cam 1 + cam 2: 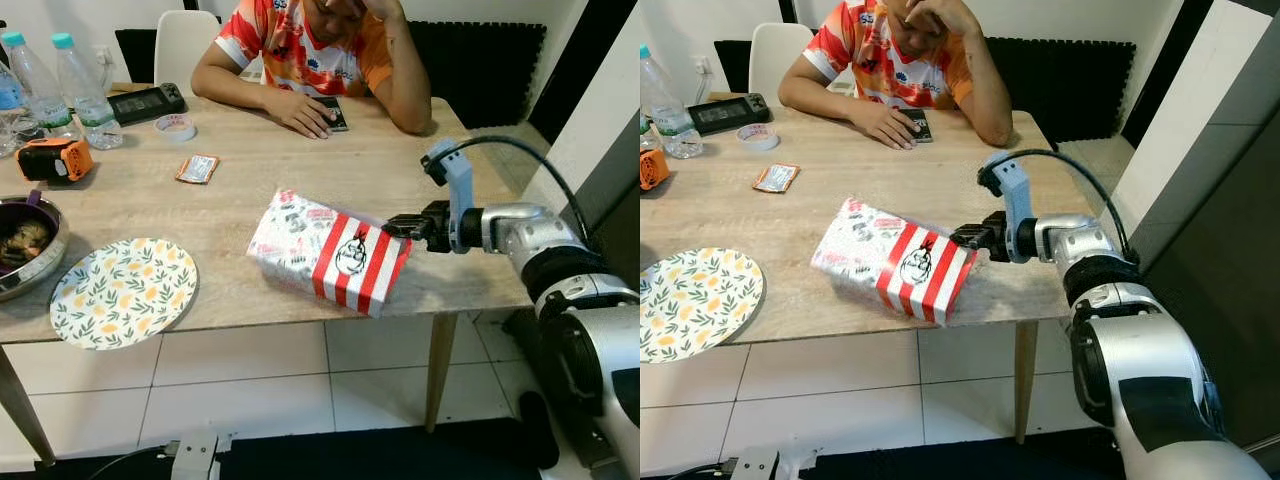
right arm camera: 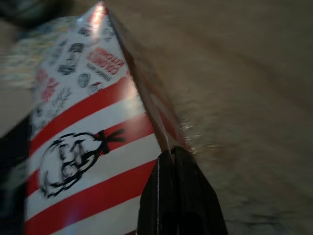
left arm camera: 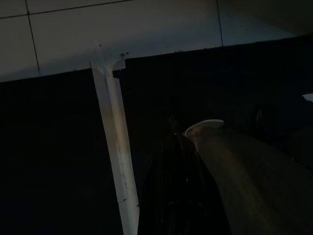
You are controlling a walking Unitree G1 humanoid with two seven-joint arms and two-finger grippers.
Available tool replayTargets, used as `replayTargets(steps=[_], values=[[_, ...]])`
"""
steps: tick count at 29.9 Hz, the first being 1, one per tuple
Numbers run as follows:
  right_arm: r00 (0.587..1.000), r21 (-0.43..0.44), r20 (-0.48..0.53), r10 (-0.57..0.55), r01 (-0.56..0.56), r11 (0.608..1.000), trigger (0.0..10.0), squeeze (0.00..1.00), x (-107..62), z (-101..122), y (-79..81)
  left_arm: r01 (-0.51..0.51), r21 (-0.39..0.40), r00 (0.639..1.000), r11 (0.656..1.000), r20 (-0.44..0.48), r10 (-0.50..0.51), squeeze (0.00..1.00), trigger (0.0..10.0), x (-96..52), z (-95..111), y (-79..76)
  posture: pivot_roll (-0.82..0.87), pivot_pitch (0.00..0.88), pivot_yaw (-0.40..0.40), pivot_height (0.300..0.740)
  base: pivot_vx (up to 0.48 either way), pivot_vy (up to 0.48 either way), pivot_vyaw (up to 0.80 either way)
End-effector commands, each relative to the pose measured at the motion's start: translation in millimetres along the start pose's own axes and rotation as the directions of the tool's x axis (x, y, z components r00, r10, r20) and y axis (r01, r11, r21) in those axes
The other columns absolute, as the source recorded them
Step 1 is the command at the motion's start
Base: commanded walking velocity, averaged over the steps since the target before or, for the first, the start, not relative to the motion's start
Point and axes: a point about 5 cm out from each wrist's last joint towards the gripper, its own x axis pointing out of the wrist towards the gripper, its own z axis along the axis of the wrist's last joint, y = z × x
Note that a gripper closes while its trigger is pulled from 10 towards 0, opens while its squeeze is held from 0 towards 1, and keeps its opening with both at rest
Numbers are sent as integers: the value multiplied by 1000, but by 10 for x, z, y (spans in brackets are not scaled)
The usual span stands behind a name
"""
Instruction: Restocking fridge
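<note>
while the left arm hangs idle in the dark under the table, its jaw state unreadable, the right gripper (image 1: 392, 226) is at the right edge of the red-and-white striped food box (image 1: 330, 251). fingers (image 2: 178, 196) pressed together, tips touching the box's top edge; can't tell if any of the edge is pinched between them. box lies on its side at the near right part of the wooden table (image 1: 240, 195), close to the front edge. near left: floral plate (image 1: 123, 290), partly over the table edge. beside it a metal bowl (image 1: 30, 250). further back: small red sachet (image 1: 198, 168), orange device (image 1: 55, 158), tape roll (image 1: 175, 127), black handheld console (image 1: 146, 102), water bottles (image 1: 84, 92). far side: a seated person in an orange shirt (image 1: 300, 50), one hand (image 1: 305, 112) on a phone (image 1: 332, 113).
</note>
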Motion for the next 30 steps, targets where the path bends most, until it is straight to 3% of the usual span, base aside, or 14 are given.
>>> replayTargets(steps=[1,5,13,15,17,20,21,26,30], values=[[997,19,-22,78,-77,997,0,0,-16,-27,35,15,-10,999,1000,-34,-15,0,10000,-20,-97,-50,45,116,-81,740,0,0,0],[954,54,-134,270,-265,963,0,0,11,-222,133,20,-9,999,1000,-35,-20,0,10000,-27,-113,-64,45,119,-79,740,0,0,0],[889,102,-199,412,-399,911,0,0,35,-475,264,22,-5,999,1000,-35,-23,0,10000,-28,-113,-66,45,122,-77,740,0,0,0],[846,122,-221,486,-470,874,0,0,28,-632,428,25,-3,999,1000,-37,-25,0,10000,-29,-117,-72,45,122,-76,740,0,0,0],[846,122,-221,486,-470,874,0,0,28,-632,428,25,-3,999,1000,-37,-25,0,10000,-29,-117,-72,45,122,-76,740,0,0,0],[825,140,-257,503,-484,864,0,0,35,-828,504,28,-1,999,1000,-39,-28,0,10000,-29,-124,-82,44,118,-77,740,0,0,0],[821,168,-295,488,-458,873,0,0,24,-1074,521,29,-2,999,1000,-41,-30,0,10000,-27,-130,-98,44,116,-80,740,0,0,0],[852,211,-303,427,-376,902,0,0,-48,-1419,546,31,-5,999,999,-42,-32,0,10000,-22,-132,-122,44,112,-80,740,0,0,0],[870,226,-295,394,-337,914,0,0,-147,-1561,637,36,-1,998,999,-47,-36,0,10000,-17,-132,-133,38,110,-72,740,0,0,0]])
